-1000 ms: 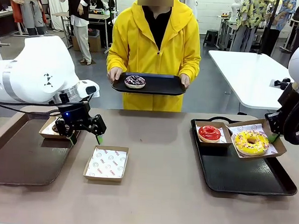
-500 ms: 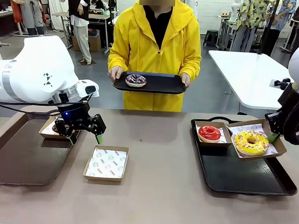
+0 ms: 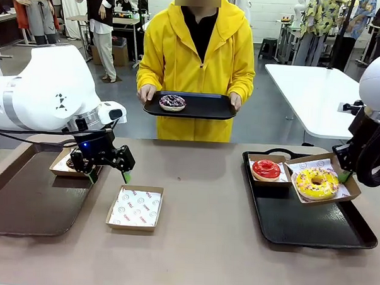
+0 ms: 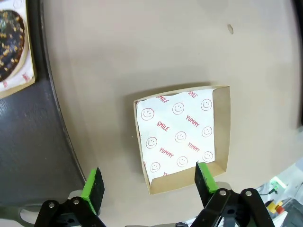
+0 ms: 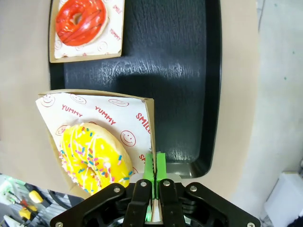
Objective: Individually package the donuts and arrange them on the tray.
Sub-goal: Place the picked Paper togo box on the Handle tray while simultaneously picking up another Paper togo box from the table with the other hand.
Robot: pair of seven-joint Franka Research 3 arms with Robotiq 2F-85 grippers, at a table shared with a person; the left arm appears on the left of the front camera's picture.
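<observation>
Room lay open across the middle of the table point(image 3: 198, 244), bare but for one empty box between the brown tray point(image 3: 23, 204) at the left edge and the black tray point(image 3: 300, 223) at the right. The left gripper point(image 3: 107, 170) hung above the table just beyond that empty paper-lined box point(image 3: 135, 207), its fingers wide apart and holding nothing. The right gripper point(image 5: 154, 176) had its fingers clamped together on the rim of a box point(image 3: 349, 187) carrying the yellow sprinkled donut point(image 3: 316, 183), tilted over the far right part of the black tray. The red donut point(image 3: 266, 168) sat boxed at that tray's far left corner. The left wrist view showed a dark sprinkled donut point(image 4: 9, 42) in a box on the brown tray. Across the table a person point(image 3: 197, 48) held a black tray point(image 3: 204, 108) bearing a purple-brown sprinkled donut point(image 3: 172, 102)
</observation>
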